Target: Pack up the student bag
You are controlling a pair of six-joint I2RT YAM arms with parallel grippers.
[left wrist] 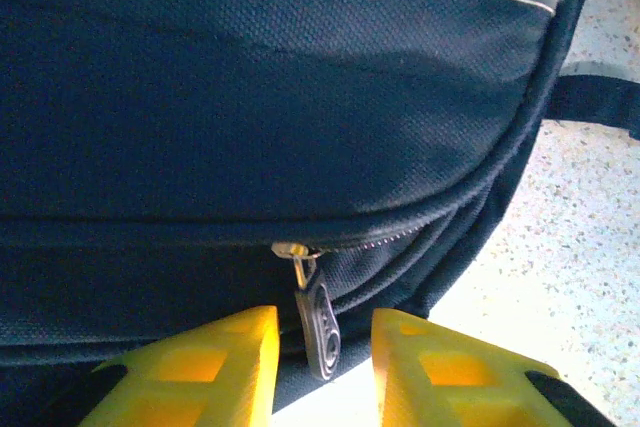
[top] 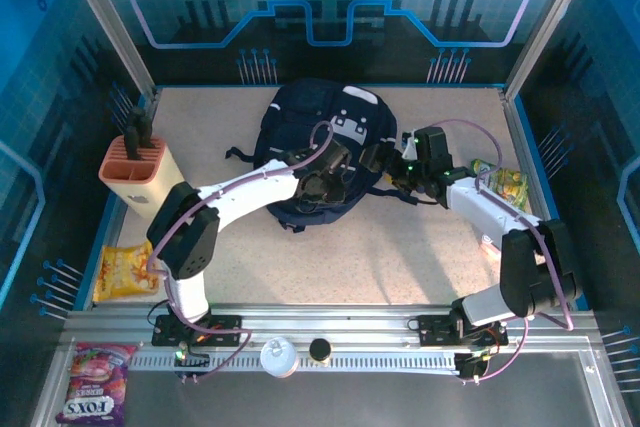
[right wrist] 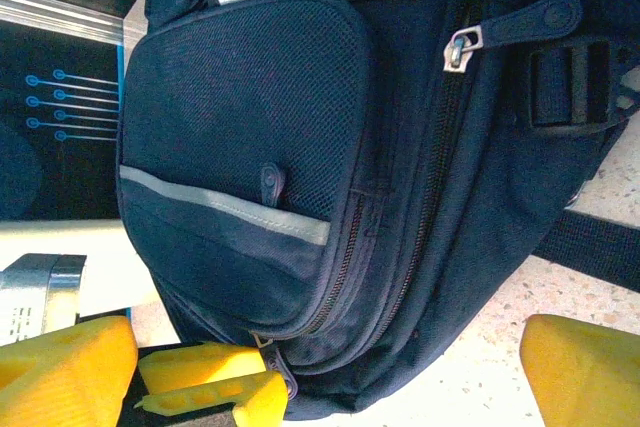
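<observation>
The student bag [top: 305, 127], dark navy with a grey-white patch, lies at the back middle of the table. My left gripper [top: 326, 187] is at its near edge. In the left wrist view the yellow fingers [left wrist: 225, 367] stand on either side of a grey zipper pull [left wrist: 318, 322], which hangs from a closed zipper; there is a gap on each side, so the left gripper [left wrist: 322, 372] is still closing. My right gripper [top: 385, 163] is at the bag's right side, wide open [right wrist: 325, 382], holding nothing. The right wrist view also has the zipper pull [right wrist: 283, 379].
An orange-beige holder [top: 135, 169] with dark items stands at the left. A yellow snack packet [top: 125, 269] lies near the left arm's base, a green-yellow packet [top: 503, 185] at the right, and a pink sweets packet [top: 95, 382] at the bottom left. Glass walls surround the table.
</observation>
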